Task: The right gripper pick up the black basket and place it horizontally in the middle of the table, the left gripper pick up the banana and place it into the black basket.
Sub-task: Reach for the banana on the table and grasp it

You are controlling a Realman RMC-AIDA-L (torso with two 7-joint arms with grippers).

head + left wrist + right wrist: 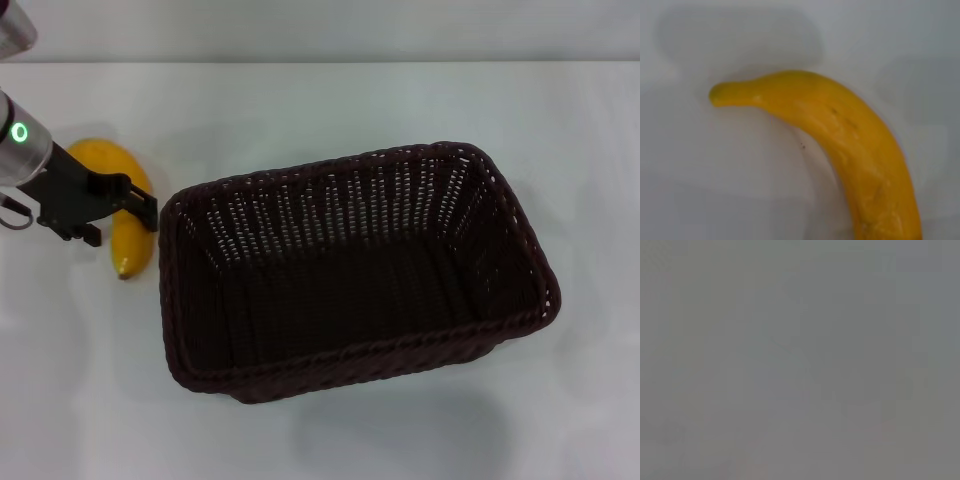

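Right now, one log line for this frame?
basket: mid-table, empty | banana: on table, left of basket | left gripper: over banana, jaws unclear | right gripper: out of view

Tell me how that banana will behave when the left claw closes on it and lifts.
The banana looks smooth and glossy in the left wrist view, so it may slip between the fingers of the left gripper. Its curved shape suggests it could pivot or rock on the table if nudged off-centre. It appears firm enough to hold its shape, though hard squeezing would probably bruise it.
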